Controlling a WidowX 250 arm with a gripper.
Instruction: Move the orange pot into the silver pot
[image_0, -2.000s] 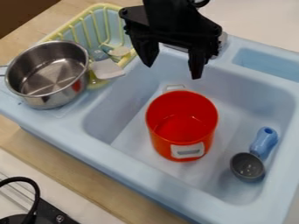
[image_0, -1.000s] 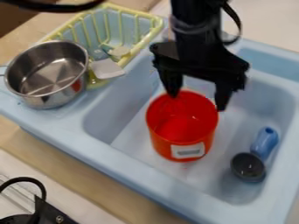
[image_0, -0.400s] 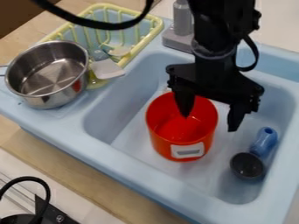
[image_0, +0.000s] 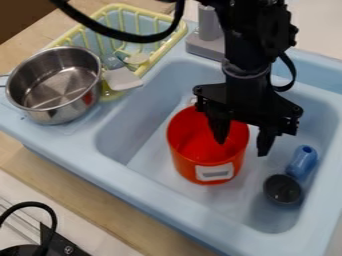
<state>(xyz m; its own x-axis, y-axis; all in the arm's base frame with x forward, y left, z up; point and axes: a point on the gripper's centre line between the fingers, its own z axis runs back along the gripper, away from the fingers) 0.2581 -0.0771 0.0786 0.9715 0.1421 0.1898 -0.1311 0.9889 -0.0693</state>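
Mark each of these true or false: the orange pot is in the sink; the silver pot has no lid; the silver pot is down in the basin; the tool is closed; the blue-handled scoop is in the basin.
1. The orange pot stands in the sink. True.
2. The silver pot has no lid on. True.
3. The silver pot is down in the basin. False: it stands on the ledge, beside the drying rack.
4. The tool is closed. False: its two fingers are spread apart.
5. The blue-handled scoop lies in the basin. True.
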